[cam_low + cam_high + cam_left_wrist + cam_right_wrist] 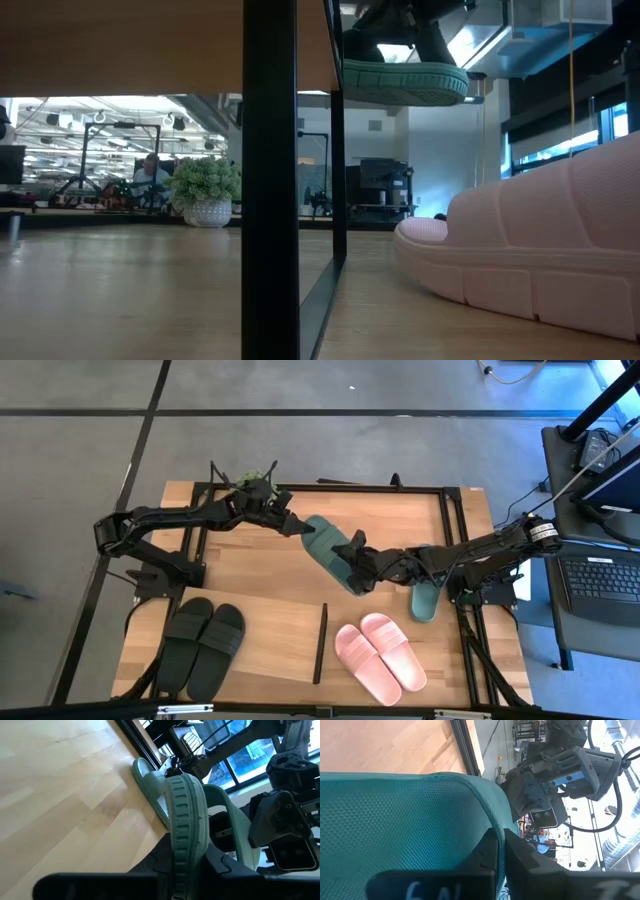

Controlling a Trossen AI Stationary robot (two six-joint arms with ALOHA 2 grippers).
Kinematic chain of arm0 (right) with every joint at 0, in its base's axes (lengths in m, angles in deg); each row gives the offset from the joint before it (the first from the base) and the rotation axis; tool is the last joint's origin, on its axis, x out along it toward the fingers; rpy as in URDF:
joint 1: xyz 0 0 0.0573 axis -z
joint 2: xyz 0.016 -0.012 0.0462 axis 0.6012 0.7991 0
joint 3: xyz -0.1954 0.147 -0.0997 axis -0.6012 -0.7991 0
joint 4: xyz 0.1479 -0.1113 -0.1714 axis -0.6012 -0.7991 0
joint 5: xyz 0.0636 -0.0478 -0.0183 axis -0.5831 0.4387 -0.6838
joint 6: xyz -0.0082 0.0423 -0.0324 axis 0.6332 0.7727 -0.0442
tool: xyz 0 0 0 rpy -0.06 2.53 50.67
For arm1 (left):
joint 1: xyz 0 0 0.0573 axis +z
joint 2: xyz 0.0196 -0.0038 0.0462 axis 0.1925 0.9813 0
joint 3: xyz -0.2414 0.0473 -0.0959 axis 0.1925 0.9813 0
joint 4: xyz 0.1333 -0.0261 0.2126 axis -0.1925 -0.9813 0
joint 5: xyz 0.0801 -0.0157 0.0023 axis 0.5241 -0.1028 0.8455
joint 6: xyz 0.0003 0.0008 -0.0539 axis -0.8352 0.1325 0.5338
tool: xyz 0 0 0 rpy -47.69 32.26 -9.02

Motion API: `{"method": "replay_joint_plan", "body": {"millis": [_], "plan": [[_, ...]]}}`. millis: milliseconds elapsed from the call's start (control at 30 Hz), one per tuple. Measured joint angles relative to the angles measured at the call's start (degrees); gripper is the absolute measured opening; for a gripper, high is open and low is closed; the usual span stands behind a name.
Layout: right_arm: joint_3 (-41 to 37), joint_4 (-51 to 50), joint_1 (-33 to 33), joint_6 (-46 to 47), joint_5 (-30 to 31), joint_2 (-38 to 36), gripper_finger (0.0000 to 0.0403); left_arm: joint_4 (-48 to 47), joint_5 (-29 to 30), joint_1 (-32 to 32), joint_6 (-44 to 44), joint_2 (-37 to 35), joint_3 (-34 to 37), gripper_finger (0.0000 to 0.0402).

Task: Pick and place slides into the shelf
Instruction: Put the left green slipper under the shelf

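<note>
A dark green slide [325, 550] hangs over the middle of the table between both arms. My left gripper [300, 525] is shut on its far-left end and my right gripper [352, 563] is shut on it at its right side. In the low view its sole [405, 82] is level and clear of the wood. The other green slide [425, 600] lies on the table under my right arm. The black pair [200, 645] lies sole-down on the shelf's top board [270, 650], and the pink pair sole-down on the table, right of the shelf's black end [320, 645]. My left gripper pinches the slide's rounded, ridged end [187, 827] between its two fingers [155, 862], coming nearly level from the table's left and in line with the slide's length. The slide is lifted clear. My right gripper holds the slide at its textured teal surface [465, 815], coming nearly level from the table's right side. Its own fingers [492, 855] hide the exact place of contact. The slide hangs clear of the table.
A black metal frame [445, 520] borders the table. The pink slide [540, 260] fills the low view's right, beside the shelf's black end post [270, 180]. A laptop [600, 580] stands beyond the table's right edge. A person sits far off in the room behind.
</note>
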Motion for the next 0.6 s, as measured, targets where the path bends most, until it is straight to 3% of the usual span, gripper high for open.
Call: {"method": "replay_joint_plan", "body": {"millis": [300, 600], "plan": [[0.0, 0.0, 0.0, 0.2, 0.0, 0.0, 0.0019, 0.0, 0.0, 0.0, -0.3, 0.0, 0.0, 0.0042], [0.0, -0.3, 0.0, 1.8, -0.1, 0.0, 0.0052, 0.0, 0.0, 0.0, -1.7, 0.0, 0.0, 0.0042]]}}
